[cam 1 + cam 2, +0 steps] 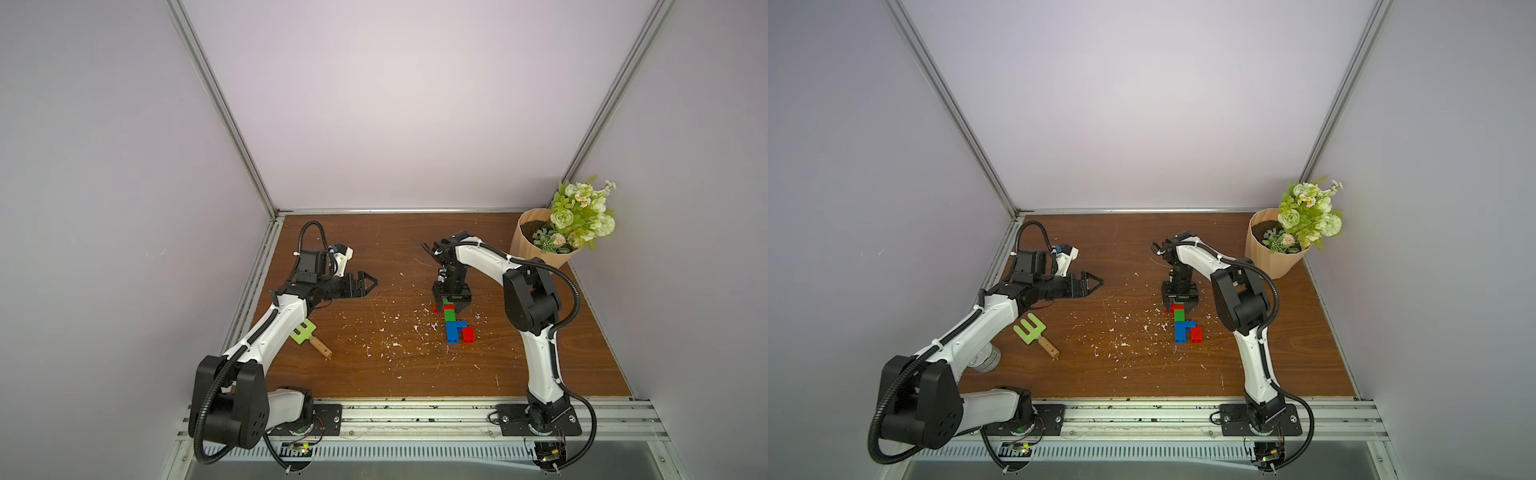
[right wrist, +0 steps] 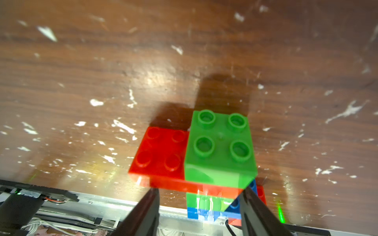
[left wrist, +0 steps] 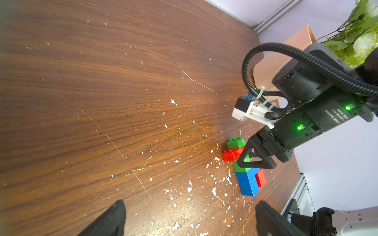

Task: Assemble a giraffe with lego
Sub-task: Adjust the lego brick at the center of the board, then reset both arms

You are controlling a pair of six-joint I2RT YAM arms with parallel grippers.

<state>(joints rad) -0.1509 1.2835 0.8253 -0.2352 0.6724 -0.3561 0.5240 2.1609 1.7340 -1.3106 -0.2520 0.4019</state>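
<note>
Both top views: the 12 o'clock end of the giraffe (image 1: pixel 453 325) lies under the right end effector (image 1: pixel 449 306), so the end brick shows only as a green sliver. In a top view, the green fork tool (image 1: pixel 306 332) at the bench's (image 1: pixel 374 374) 8 o'clock is part hidden by the left arm (image 1: pixel 274 328). Right wrist view: frame soft and blurred, blue body and red leg mostly masked behind the neck and the two fingers (image 2: pixel 143 214), themselves cut by the frame edge. Left wrist view: left end effector (image 3: pixel 190 204) cropped by the edge, flower pot (image 3: pixel 286 53) part covered by the right arm (image 3: pixel 319 85), white flecks (image 3: pixel 173 102) too small to identify.
</note>
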